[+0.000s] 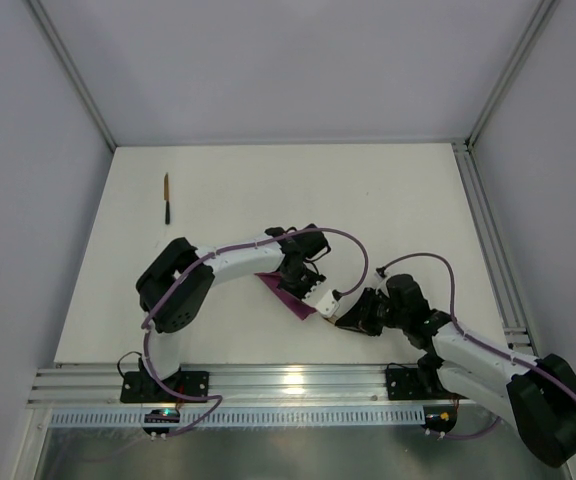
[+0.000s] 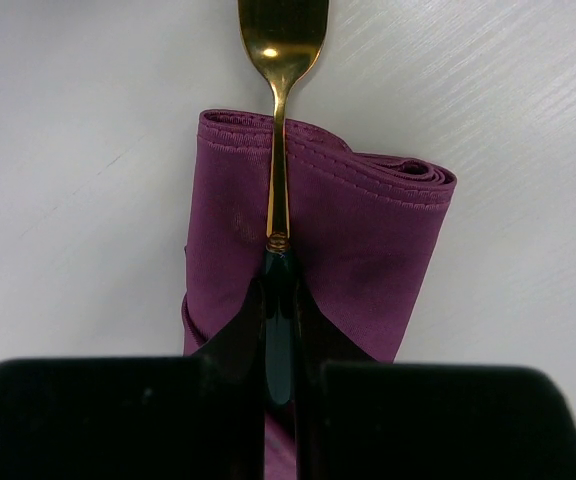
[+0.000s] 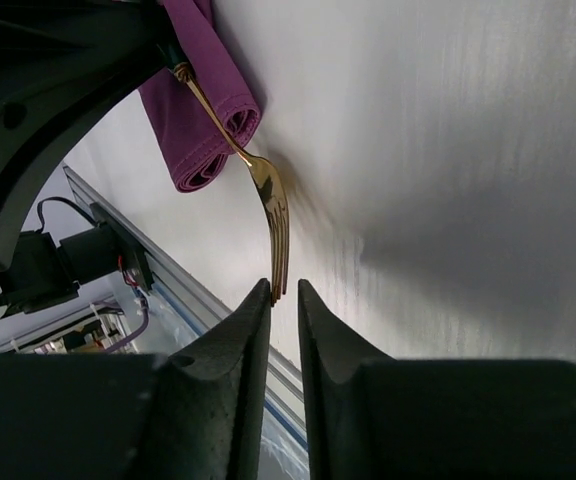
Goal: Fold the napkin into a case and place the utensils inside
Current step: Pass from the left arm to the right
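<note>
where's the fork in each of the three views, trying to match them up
top external: the fork is a small gold glint just below centre, right of the napkin, mostly hidden.
left wrist: fork runs up the middle, over the napkin, to the top edge.
right wrist: fork slants from upper left down to centre.
shared landmark: the folded magenta napkin.
</note>
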Tool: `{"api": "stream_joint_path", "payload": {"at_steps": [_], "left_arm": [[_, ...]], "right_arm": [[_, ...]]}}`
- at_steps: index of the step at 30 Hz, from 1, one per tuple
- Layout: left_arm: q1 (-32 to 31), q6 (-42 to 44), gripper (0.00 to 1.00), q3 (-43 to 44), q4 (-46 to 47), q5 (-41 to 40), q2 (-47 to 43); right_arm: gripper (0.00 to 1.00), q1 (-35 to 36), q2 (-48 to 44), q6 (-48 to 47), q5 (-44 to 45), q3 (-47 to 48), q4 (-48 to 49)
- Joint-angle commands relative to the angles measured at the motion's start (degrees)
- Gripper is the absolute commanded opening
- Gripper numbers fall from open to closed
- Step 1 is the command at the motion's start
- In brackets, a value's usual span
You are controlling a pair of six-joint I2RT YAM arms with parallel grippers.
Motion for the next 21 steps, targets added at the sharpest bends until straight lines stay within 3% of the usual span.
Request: {"api": "stream_joint_path", "payload": {"at_steps": [1, 5, 9, 16, 21], "left_arm": [[-0.2, 0.0, 0.0, -1.3, 1.9, -0.6, 0.4], [-0.3, -3.5, 0.06, 0.1, 2.3, -2.0, 0.5], [-0.3, -5.4, 0.15, 0.6, 2.6, -2.0, -0.3], [-0.3, -6.7, 0.46, 1.0, 2.5, -1.8, -1.1], [-0.3, -9.5, 0.52, 2.2, 2.1, -0.5, -4.5]], "right_arm": [[0.19, 0.6, 0.3, 2.6, 2.6, 0.0, 5.2], [0.04, 0.6, -1.0, 7.1, 4.6, -2.8, 8.0], [0.04, 0.6, -2.8, 8.6, 6.4, -1.8, 4.8], [0.04, 0.6, -3.5, 10.5, 7.4, -0.9, 3.6], [0.04, 0.6, -5.1, 14.8, 8.9, -2.3, 4.0]]}}
